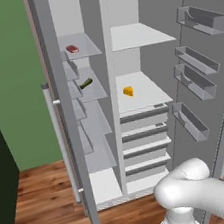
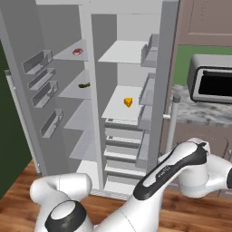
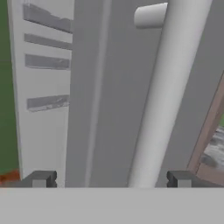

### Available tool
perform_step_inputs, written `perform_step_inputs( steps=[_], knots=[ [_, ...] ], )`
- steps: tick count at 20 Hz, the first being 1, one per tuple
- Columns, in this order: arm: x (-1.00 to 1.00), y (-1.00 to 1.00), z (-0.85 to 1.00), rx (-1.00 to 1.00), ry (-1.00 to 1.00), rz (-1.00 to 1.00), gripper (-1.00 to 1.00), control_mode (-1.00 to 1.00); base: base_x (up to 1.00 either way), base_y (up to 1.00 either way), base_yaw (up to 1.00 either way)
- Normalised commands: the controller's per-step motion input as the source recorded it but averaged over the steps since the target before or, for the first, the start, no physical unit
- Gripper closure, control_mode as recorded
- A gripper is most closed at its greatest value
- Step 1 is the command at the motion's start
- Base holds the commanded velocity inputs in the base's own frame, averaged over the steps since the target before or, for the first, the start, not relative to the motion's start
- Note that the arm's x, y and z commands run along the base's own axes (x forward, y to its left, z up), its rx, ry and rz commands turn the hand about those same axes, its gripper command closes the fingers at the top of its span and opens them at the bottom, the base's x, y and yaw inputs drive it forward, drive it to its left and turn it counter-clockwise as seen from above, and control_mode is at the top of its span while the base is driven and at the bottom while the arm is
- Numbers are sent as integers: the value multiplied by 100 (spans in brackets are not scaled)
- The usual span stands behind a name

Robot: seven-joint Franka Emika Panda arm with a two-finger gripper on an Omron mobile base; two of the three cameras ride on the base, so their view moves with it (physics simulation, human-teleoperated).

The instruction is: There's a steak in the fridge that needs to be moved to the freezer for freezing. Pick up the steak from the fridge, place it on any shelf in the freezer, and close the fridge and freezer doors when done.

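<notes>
Steak moved, doors left to shut.
You see the steak point(image 1: 72, 49) already lying on the top shelf of the freezer point(image 1: 89, 112), while the fridge point(image 1: 139, 92) and both doors stand open. The hand view alone gives you the gripper point(image 3: 109, 179), fingers spread wide, still short of the fridge door's handle point(image 3: 162, 100); the base views show the shelves.
</notes>
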Motion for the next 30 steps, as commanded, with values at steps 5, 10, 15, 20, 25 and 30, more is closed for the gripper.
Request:
perform_step_inputs(
  steps=[5,10,15,20,25,30],
  knots=[
    [-3,2,-4,1,-6,7,-100,-100,0,0,0],
    [9,40,-13,0,-2,0,-100,-100,0,0,0],
    [38,27,-56,6,0,1,-100,-100,0,0,0],
    [34,-12,-43,30,0,10,-100,-100,0,0,0],
    [46,11,-33,23,0,9,-100,-100,0,0,0],
    [33,50,-18,21,0,11,-100,-100,0,0,0]
  ],
)
